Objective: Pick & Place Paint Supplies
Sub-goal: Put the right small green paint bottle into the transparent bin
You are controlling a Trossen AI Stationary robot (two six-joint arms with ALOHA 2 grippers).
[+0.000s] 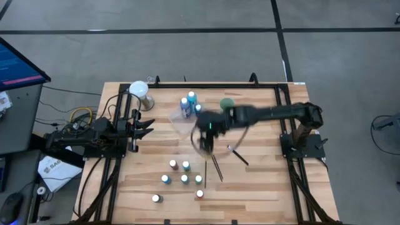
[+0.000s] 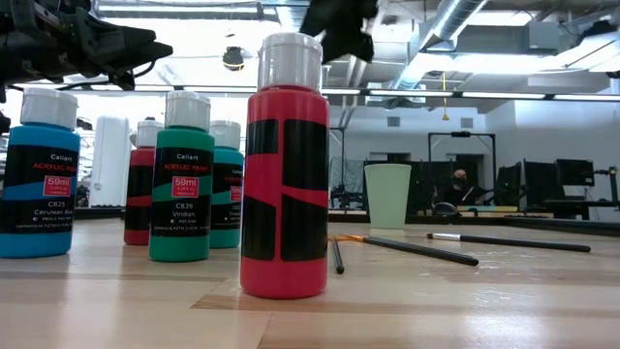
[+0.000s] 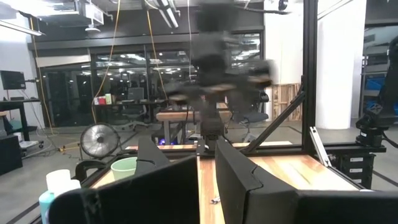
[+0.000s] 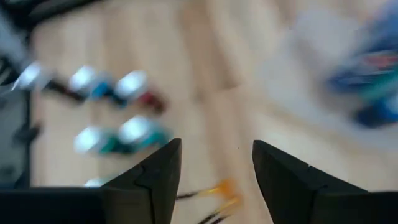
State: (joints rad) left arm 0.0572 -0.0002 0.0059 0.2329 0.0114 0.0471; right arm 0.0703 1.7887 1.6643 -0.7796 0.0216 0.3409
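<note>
1. The small paint bottles (image 1: 185, 179) stand in a loose cluster on the counter (image 1: 262, 181); a few more bottles (image 1: 189, 104) sit in the clear plastic tray (image 1: 181, 122), and the dark brushes (image 1: 217, 167) lie just beside the cluster, one orange-tipped.
2. The right gripper (image 1: 207, 140) hangs between the tray and the cluster, its fingers (image 4: 149, 177) parted with nothing between them.
3. Judged from this, the step is a reach for the next supply: centre the open jaws over one cap, descend straight, and avoid nudging neighbours, since the bottles stand close together.
4. The right arm stretches across the counter towards the tray; the left gripper (image 1: 145, 127) waits closed, well apart from the cluster.
</note>
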